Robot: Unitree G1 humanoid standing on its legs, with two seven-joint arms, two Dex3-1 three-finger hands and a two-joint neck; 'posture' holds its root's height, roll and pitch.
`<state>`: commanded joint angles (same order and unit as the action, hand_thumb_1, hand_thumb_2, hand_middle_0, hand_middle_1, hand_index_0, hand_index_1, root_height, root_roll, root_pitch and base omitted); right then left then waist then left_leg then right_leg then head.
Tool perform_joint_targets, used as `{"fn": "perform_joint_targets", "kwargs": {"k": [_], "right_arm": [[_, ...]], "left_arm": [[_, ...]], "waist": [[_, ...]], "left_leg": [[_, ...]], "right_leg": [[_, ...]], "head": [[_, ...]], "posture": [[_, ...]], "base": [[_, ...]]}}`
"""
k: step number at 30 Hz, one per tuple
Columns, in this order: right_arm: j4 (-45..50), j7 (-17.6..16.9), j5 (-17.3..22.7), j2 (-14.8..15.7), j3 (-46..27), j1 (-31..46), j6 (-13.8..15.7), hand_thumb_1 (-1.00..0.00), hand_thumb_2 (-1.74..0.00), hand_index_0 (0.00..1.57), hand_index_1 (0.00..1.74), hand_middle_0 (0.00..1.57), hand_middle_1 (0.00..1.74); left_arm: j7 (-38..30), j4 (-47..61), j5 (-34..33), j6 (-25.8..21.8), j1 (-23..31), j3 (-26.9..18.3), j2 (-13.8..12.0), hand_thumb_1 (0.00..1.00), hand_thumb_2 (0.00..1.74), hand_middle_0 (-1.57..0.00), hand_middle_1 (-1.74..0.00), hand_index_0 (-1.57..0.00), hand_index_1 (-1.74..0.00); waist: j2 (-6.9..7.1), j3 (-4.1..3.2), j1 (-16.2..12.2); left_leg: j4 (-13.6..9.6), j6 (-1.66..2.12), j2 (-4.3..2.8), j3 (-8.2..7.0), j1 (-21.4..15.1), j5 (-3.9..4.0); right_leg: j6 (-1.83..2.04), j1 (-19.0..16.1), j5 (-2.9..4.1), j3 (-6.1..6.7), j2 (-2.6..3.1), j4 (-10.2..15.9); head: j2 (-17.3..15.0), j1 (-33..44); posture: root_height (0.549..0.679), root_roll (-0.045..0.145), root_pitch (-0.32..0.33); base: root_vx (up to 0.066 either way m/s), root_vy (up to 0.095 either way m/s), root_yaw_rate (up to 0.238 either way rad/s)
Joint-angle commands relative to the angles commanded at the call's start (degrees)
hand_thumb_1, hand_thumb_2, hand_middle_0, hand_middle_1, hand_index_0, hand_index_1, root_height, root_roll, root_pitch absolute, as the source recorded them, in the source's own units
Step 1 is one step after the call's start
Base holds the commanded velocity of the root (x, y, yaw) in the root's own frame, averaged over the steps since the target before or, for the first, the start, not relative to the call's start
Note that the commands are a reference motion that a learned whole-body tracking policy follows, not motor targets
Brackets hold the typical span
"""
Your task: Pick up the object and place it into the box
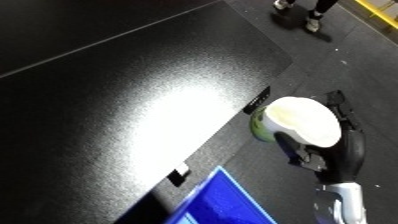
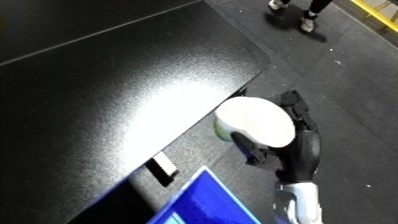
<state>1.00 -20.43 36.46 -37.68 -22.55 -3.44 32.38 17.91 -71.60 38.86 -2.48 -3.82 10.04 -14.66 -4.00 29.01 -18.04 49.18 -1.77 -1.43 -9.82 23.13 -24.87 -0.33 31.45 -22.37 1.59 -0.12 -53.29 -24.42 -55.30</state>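
One hand shows: the right hand [image 2: 298, 145], fingers curled around a white bowl [image 2: 256, 121] with a greenish side, held in the air just off the table [image 1: 133, 125] edge, above the floor. The blue bin [image 1: 222, 202] lies below, near the frame's bottom. Best to keep the bowl level, swing it over the bin, then lower before releasing.

The black table [image 1: 115, 110] (glare across its middle) stands on dark floor [image 1: 355, 65].
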Motion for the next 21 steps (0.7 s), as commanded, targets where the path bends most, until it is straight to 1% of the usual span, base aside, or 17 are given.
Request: {"fn": "perform_joint_targets", "kwargs": {"k": [2, 4, 5, 10, 13, 15, 17, 20, 21], "right_arm": [[-4.3, -1.3, 0.1, -0.4, -1.1, 1.2, 0.3, -1.00, -1.74, 1.57, 1.74, 1.57, 1.74], [-8.6, -1.8, 0.9, -1.0, -1.6, 2.2, -0.1, -1.00, -1.74, 1.57, 1.74, 1.57, 1.74], [-10.8, -1.4, 1.7, -1.2, -1.6, 2.6, -0.3, -1.00, -1.74, 1.57, 1.74, 1.57, 1.74], [-20.7, 3.0, 4.5, -1.4, 0.6, 4.2, -0.7, -1.00, -1.74, 1.57, 1.74, 1.57, 1.74], [-24.7, 6.7, 7.3, -0.9, 2.7, 4.5, -1.7, -1.00, -1.74, 1.57, 1.74, 1.57, 1.74], [-27.1, 9.4, 8.3, -0.3, 4.3, 4.5, -3.2, -1.00, -1.74, 1.57, 1.74, 1.57, 1.74], [-29.6, 11.4, 7.7, -0.2, 6.4, 4.1, -4.8, -1.00, -1.74, 1.57, 1.74, 1.57, 1.74], [-33.0, 13.6, 6.4, -0.9, 9.3, 3.0, -7.1, -1.00, -1.74, 1.57, 1.74, 1.57, 1.74], [-33.9, 14.4, 6.2, -1.2, 10.1, 2.6, -7.8, -0.95, -1.65, 1.49, 1.65, 1.49, 1.65]], "left_arm": [[0.0, -0.2, 0.8, -0.1, 0.0, 0.1, 0.2, 0.00, 0.00, 0.00, 0.00, 0.00, 0.00], [0.0, -0.2, 1.4, 0.1, 0.0, 0.0, 0.0, 0.00, 0.00, 0.00, 0.00, 0.00, 0.00], [0.0, -0.2, 1.5, 0.3, -0.1, -0.2, -0.1, 0.00, 0.00, 0.00, 0.00, 0.00, 0.00], [0.2, 0.2, 0.8, 1.6, -0.4, -1.2, -1.2, 0.00, 0.00, 0.00, 0.00, 0.00, 0.00], [0.4, 0.4, 0.2, 2.2, -0.7, -1.7, -1.7, 0.00, 0.00, 0.00, 0.00, 0.00, 0.00], [0.5, 0.5, -0.2, 2.6, -1.0, -1.9, -1.9, 0.00, 0.00, 0.00, 0.00, 0.00, 0.00], [0.4, 0.7, -0.4, 2.9, -1.5, -1.8, -2.0, 0.00, 0.00, 0.00, 0.00, 0.00, 0.00], [-0.1, 0.9, -0.6, 3.3, -2.2, -1.2, -1.9, 0.00, 0.00, 0.00, 0.00, 0.00, 0.00], [-0.2, 0.9, -0.6, 3.5, -2.4, -0.9, -2.0, 0.00, 0.00, 0.00, 0.00, 0.00, 0.00]], "waist": [[-0.17, 0.17, -0.2], [-0.29, 0.22, -0.3], [-0.32, 0.22, -0.4], [-0.24, 0.39, -0.3], [-0.19, 0.38, -0.2], [-0.26, 0.35, -0.1], [-0.39, 0.36, 0.2], [-0.55, 0.28, 0.7], [-0.59, 0.19, 0.9]], "left_leg": [[-0.1, -0.25, 0.31, -0.01, -0.2, -0.27], [-0.2, -0.53, 0.54, 0.00, -0.3, -0.63], [-0.3, -0.66, 0.63, 0.00, -0.3, -0.80], [-0.4, -1.19, 0.94, 0.25, 0.0, -1.06], [-0.5, -1.42, 1.17, 0.48, 0.3, -1.02], [-0.5, -1.48, 1.30, 0.64, 0.6, -0.92], [-0.4, -1.48, 1.41, 0.79, 0.7, -0.81], [-0.1, -1.40, 1.48, 0.97, 0.8, -0.77], [0.0, -1.36, 1.48, 1.02, 0.9, -0.79]], "right_leg": [[-0.13, -0.2, 0.17, 0.27, 0.35, 0.3], [-0.25, -0.2, 0.32, 0.47, 0.66, 0.5], [-0.30, -0.2, 0.38, 0.54, 0.78, 0.5], [-0.55, 0.1, 0.66, 0.65, 1.30, 0.9], [-0.65, 0.4, 0.80, 0.59, 1.54, 1.0], [-0.68, 0.6, 0.89, 0.48, 1.57, 1.0], [-0.74, 0.6, 0.97, 0.39, 1.48, 1.1], [-0.84, 0.4, 1.01, 0.26, 1.16, 1.1], [-0.86, 0.4, 0.99, 0.21, 1.05, 1.0]], "head": [[-1.5, -1.1], [-3.1, -1.1], [-3.4, -1.1], [-4.4, -0.6], [-5.8, -0.9], [-7.7, -1.4], [-8.7, -1.8], [-10.3, -2.5], [-10.6, -2.6]], "posture": [[0.617, 0.075, 0.022], [0.617, 0.074, 0.023], [0.617, 0.074, 0.023], [0.618, 0.072, 0.028], [0.618, 0.071, 0.033], [0.618, 0.071, 0.035], [0.618, 0.071, 0.035], [0.618, 0.071, 0.031], [0.618, 0.071, 0.030]], "base": [[0.020, 0.046, -0.079], [0.013, 0.024, -0.047], [0.007, 0.014, -0.032], [-0.004, -0.012, -0.011], [-0.017, -0.019, 0.005], [-0.019, -0.013, 0.014], [-0.006, -0.009, 0.031], [0.011, -0.017, 0.046], [0.016, -0.025, 0.054]]}}
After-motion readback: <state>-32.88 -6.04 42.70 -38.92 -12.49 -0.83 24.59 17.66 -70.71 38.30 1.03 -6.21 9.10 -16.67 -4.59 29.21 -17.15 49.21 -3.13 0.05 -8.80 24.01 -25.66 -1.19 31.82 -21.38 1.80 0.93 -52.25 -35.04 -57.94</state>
